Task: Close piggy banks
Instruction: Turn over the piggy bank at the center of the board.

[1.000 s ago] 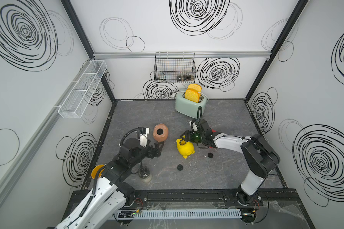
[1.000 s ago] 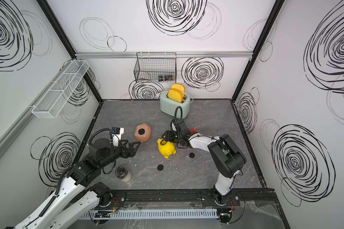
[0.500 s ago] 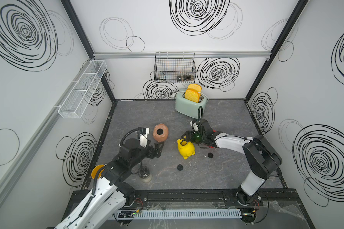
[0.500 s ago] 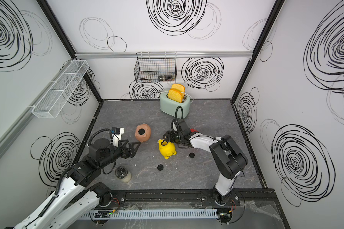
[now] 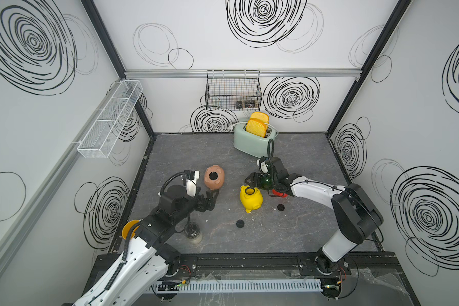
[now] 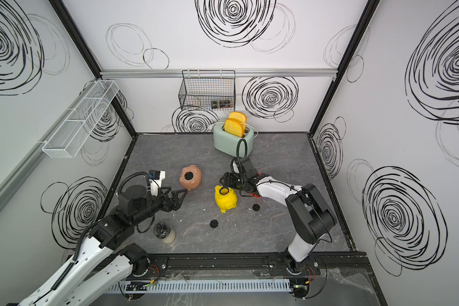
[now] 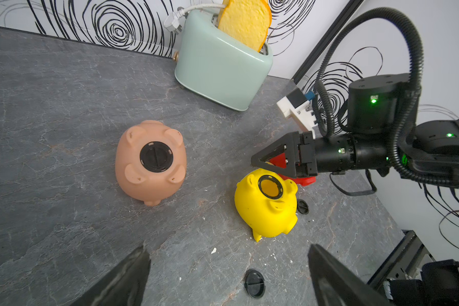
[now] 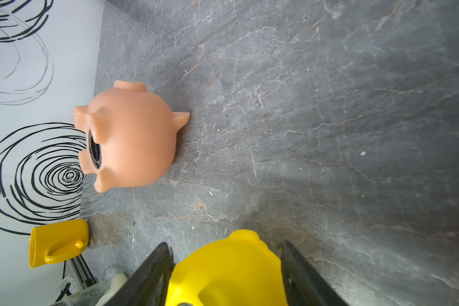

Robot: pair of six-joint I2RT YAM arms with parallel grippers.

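The yellow piggy bank (image 5: 251, 199) (image 6: 225, 199) (image 7: 266, 204) lies mid-table with its round belly hole open and facing up. My right gripper (image 5: 249, 181) (image 6: 223, 181) (image 8: 224, 245) straddles its rear end (image 8: 228, 270), with both fingers close against its sides; whether they grip it is unclear. The pale pink piggy bank (image 5: 214, 177) (image 7: 150, 161) (image 8: 127, 140) lies to the left, a black plug in its belly. The red piggy bank (image 5: 279, 193) (image 7: 302, 180) is mostly hidden under my right arm. My left gripper (image 5: 214, 198) (image 7: 227, 249) is open and empty, near the pink one.
Two loose black plugs (image 5: 240, 224) (image 5: 281, 207) lie on the table in front of the yellow pig. A mint-green toaster (image 5: 253, 143) holding toast stands at the back. A glass jar (image 5: 194, 233) and a yellow mug (image 5: 129, 229) sit by my left arm.
My right arm's elbow has drifted slightly to the right while its gripper stays at the yellow piggy bank. The left arm has not moved.
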